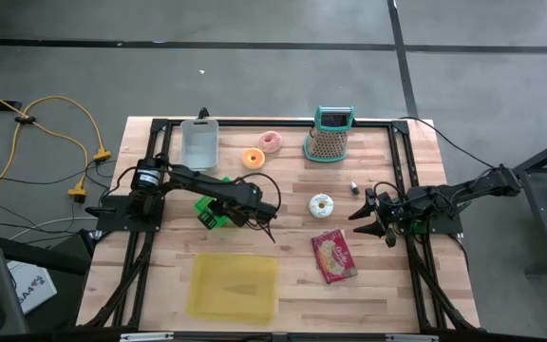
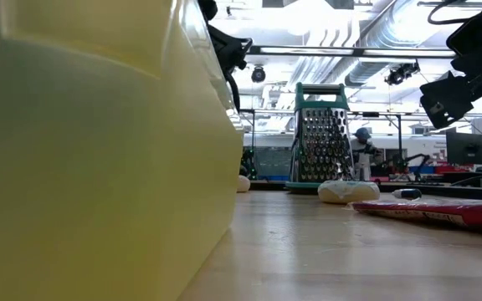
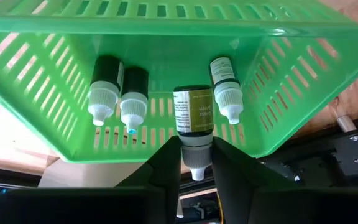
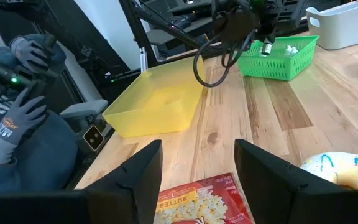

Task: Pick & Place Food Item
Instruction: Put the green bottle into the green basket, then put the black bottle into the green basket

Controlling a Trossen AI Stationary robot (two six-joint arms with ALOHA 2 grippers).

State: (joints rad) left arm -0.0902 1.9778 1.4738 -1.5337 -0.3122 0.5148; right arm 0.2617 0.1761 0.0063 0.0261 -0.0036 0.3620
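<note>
Pinching a small dark dropper bottle (image 3: 192, 118) in my left gripper (image 3: 196, 163) above the green slotted plastic basket (image 3: 55, 93) — loose hold, could slip.

The setting is a robotics laboratory or test workshop with an industrial interior. The wooden worktop (image 1: 283, 218) stands on a bare grey concrete floor (image 1: 254, 38), where a yellow cable (image 1: 55, 109) runs loose, and carries black metal framing (image 1: 402, 142) on which both arms are mounted. Beyond the worktop, exposed ceiling ducts (image 2: 333, 42), strip lighting, metal racks and a monitor (image 2: 467, 149) are visible, and a seated person wearing grey work gloves (image 4: 14, 121) holds a control device.
</note>
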